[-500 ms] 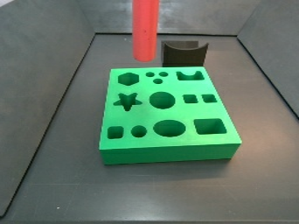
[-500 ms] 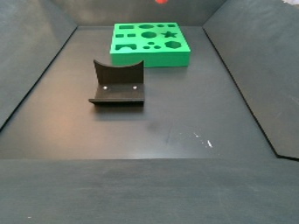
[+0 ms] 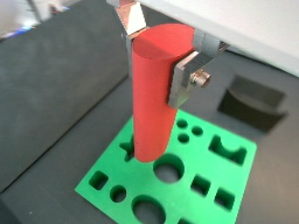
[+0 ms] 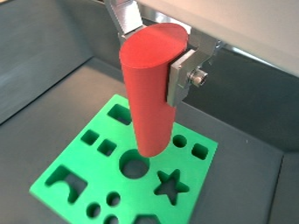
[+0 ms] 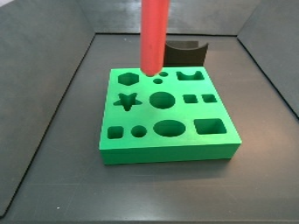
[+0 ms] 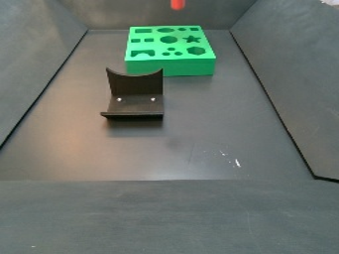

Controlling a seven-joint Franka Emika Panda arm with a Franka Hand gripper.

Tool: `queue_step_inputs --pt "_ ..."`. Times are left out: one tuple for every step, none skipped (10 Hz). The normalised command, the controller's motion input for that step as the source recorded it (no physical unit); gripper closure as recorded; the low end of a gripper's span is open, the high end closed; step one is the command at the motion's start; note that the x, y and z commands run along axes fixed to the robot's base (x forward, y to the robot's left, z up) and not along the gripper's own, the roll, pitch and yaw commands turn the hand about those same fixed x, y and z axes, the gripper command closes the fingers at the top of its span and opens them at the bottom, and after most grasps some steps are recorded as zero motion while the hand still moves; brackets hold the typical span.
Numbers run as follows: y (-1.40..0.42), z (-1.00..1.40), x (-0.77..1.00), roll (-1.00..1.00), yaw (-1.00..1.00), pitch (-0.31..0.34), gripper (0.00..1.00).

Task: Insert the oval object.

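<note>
The oval object, a long red-orange peg, hangs upright between my gripper's silver fingers. The gripper is shut on its upper end in both wrist views. The peg hangs above the green block, which has several shaped holes. Its lower end is still well above the block. In a side view the peg hangs over the block's far left part, apart from it. The gripper is above the frame there. In a side view only the peg's tip shows above the block.
The dark fixture with a curved top stands on the black floor beside the block. It also shows in a side view and in a wrist view. Grey walls ring the floor.
The peg has moved down and slightly sideways, from beyond the block's far edge to over its far left holes. The grip on it is unchanged.
</note>
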Motion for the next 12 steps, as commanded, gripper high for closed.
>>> queue_step_inputs --pt "-0.23 -0.45 0.2 0.06 -0.81 -0.089 1.0" --pt "-0.21 -0.31 0.15 0.03 -0.86 0.0 1.0" --pt "-0.17 -0.22 0.0 0.0 -1.0 0.0 1.0" --pt "-0.15 -0.2 0.0 0.0 -1.0 0.0 1.0" --pt "-0.14 -0.21 0.0 0.01 -1.0 0.0 1.0" --pt "-0.13 -0.21 0.01 0.01 -0.99 0.0 1.0" --pt "-0.15 -0.22 0.14 0.02 -0.89 0.0 1.0" --pt "-0.17 -0.25 0.25 0.04 -0.78 0.0 1.0" --pt "-0.18 -0.28 0.37 0.05 -0.69 0.0 1.0" --pt "-0.2 -0.3 0.46 0.06 -0.61 0.0 1.0" --pt "-0.2 -0.3 0.48 0.06 -0.59 0.0 1.0" --pt "-0.2 -0.3 0.48 0.06 -0.59 0.0 1.0"
